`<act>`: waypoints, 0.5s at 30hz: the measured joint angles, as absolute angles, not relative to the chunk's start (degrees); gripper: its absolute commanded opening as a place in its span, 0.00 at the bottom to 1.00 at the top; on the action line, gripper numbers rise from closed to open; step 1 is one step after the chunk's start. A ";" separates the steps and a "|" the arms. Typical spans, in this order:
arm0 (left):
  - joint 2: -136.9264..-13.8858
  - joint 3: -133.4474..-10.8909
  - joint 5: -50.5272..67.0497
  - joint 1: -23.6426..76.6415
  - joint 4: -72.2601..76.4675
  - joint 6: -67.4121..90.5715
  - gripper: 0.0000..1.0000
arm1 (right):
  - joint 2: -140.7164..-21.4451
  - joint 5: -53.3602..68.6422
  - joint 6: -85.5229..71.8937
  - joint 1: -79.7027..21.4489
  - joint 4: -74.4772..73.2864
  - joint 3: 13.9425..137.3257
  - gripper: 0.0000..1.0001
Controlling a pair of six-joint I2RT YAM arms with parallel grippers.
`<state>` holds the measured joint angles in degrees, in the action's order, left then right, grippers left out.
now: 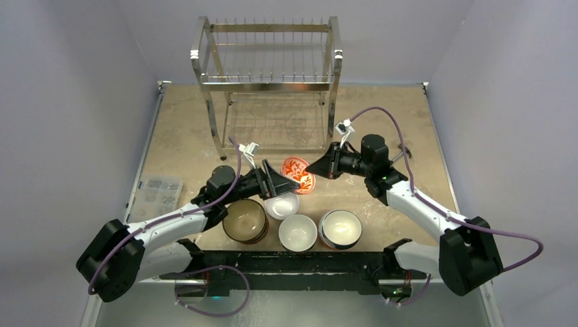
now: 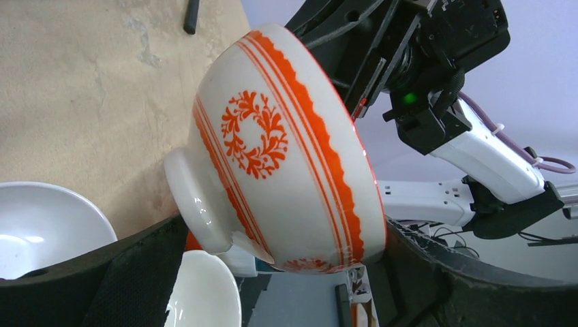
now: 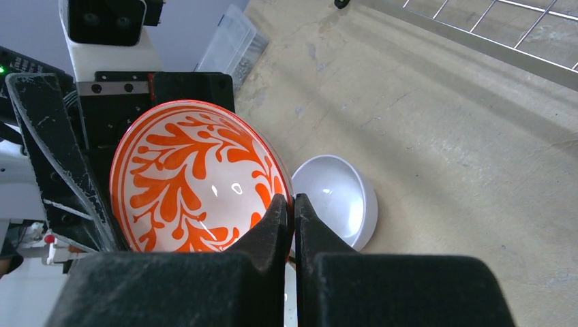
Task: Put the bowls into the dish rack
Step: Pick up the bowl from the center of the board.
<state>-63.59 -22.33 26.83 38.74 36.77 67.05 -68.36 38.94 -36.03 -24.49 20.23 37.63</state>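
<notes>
Found the red-patterned bowl (image 1: pixel 298 174) hanging above the table (image 1: pixel 191 129), tipped on its side between the two grippers, in front of the dish rack (image 1: pixel 267 85) and apart from it. Noted the painted inside facing the right wrist camera, the foot turned toward the left arm.

Logged the right gripper (image 3: pixel 292 201) pinched on the bowl's rim, fingertips pressed close together at the edge. Logged the left gripper (image 1: pixel 285 181) spread wide around the bowl, one finger (image 2: pixel 102 279) against the foot, the other just beside the rim. Cannot tell a firm clasp from a loose cradle there.

Spotted a small white bowl (image 1: pixel 281 204) on the table just below the raised one, with a brown bowl (image 1: pixel 244 220) just beside it on the left. Marked another white bowl (image 1: pixel 298 231) nearer the arm bases, and a dark-sided bowl (image 1: pixel 340 228) just to its right.

Placed the rack upright at the far edge of the table. Saw a clear lidded box (image 1: pixel 158 193) at the table's left edge.
</notes>
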 measured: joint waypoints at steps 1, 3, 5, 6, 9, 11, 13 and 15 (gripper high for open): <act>-63.92 -22.33 26.55 39.20 36.82 67.16 0.91 | -68.36 38.96 -36.01 -24.49 20.18 37.63 0.00; -64.05 -22.33 25.87 39.86 36.84 67.51 0.91 | -68.36 38.92 -36.01 -24.49 20.21 37.63 0.00; -64.05 -22.33 25.02 40.34 36.99 67.94 0.89 | -68.36 38.92 -36.01 -24.49 20.23 37.63 0.00; -64.05 -22.33 24.64 40.56 37.04 67.96 0.88 | -68.36 38.89 -36.01 -24.49 20.23 37.63 0.00; -64.05 -22.33 23.51 41.04 37.04 68.18 0.81 | -68.36 38.83 -35.99 -24.49 20.18 37.63 0.00; -64.03 -22.33 22.87 41.28 37.06 68.34 0.71 | -68.36 38.63 -35.86 -24.49 20.05 37.63 0.00; -64.03 -22.35 22.20 41.47 37.04 68.40 0.65 | -68.36 38.48 -35.73 -24.47 20.01 37.63 0.00; -64.07 -22.35 21.39 41.69 36.05 68.16 0.58 | -68.36 38.00 -35.44 -24.21 20.01 37.63 0.00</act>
